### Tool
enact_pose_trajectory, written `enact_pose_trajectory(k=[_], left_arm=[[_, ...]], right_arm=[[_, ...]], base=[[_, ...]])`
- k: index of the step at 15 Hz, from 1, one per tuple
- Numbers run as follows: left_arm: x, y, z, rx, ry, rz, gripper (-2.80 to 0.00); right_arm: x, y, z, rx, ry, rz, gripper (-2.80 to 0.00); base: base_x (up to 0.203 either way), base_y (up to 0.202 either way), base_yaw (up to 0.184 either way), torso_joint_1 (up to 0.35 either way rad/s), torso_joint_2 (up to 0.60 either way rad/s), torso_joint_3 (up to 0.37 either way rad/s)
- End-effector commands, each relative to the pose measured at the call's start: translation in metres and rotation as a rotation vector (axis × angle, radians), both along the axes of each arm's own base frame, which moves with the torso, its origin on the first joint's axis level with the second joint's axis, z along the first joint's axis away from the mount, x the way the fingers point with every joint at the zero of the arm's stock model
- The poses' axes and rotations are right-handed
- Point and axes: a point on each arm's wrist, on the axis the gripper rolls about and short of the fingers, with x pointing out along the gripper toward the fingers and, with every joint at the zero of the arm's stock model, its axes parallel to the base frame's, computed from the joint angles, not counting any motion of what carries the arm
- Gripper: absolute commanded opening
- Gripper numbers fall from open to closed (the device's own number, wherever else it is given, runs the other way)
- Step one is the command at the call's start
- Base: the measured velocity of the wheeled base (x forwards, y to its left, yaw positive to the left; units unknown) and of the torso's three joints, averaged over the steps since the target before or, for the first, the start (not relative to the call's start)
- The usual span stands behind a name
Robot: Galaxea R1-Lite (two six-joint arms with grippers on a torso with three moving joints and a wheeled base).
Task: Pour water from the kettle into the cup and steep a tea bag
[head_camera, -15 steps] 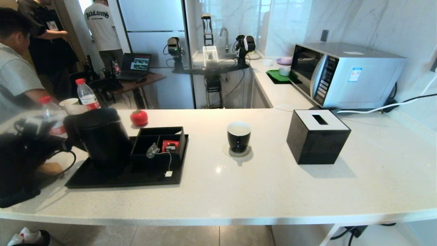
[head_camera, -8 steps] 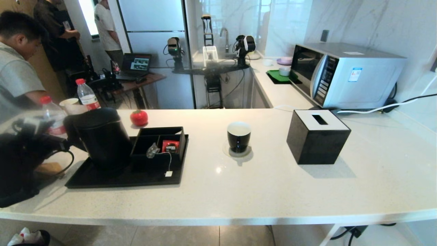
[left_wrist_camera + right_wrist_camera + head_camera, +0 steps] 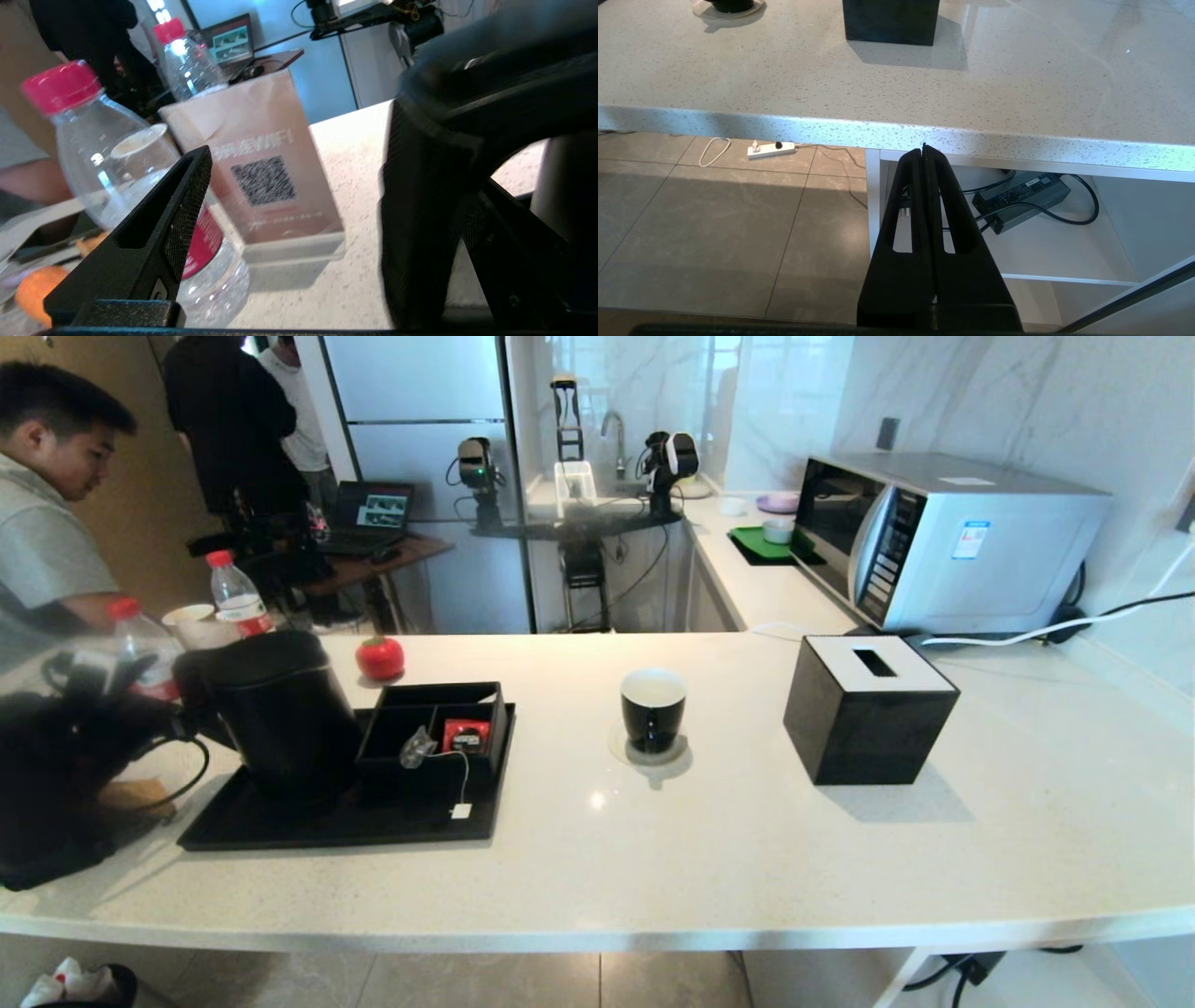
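Note:
The matte black kettle (image 3: 280, 709) stands on the black tray (image 3: 308, 826) at the left. My left gripper (image 3: 182, 721) is level with its loop handle (image 3: 423, 210) and open. The handle sits between the two fingers, close to the far finger, with a wide gap to the near finger (image 3: 187, 210). The black cup (image 3: 653, 707) with a white inside stands on a clear coaster at mid-counter. The tea bag (image 3: 418, 747) hangs over the edge of the compartment box, its tag (image 3: 461, 811) on the tray. My right gripper (image 3: 924, 148) is shut, parked above the level of the counter's front edge.
Two red-capped bottles (image 3: 107, 154), a paper cup (image 3: 189, 615) and a QR sign (image 3: 261, 172) stand behind my left gripper. A red sachet (image 3: 465, 735) lies in the compartment box. A red ball-shaped thing (image 3: 380, 657), a black tissue box (image 3: 868, 709) and a microwave (image 3: 943, 537) are also there.
My left arm has shifted slightly by the kettle's handle. The kettle, cup and tea bag have not moved. People in the background have moved.

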Motion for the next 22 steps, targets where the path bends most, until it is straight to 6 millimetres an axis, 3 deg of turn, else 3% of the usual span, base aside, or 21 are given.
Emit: enact_pose_trajectory(k=[1,9,22], left_arm=[[0.004,-0.005,0.002,0.008,-0.011,-0.017,0.0],[0.005,-0.006,0.02,0.025,-0.053,-0.02,0.0],[0.008,-0.009,0.025,0.032,-0.066,-0.031,0.0]], right_arm=[[0.0,0.0,0.0,-0.001,0.002,0.001,-2.8],[0.0,0.0,0.0,-0.001,0.002,0.001,-2.8],[0.0,0.0,0.0,0.0,0.002,0.001,-2.8]], base=[[0.0,0.0,0.0,0.0,0.0,0.0],[0.0,0.0,0.0,0.0,0.0,0.0],[0.0,0.0,0.0,0.0,0.0,0.0]])
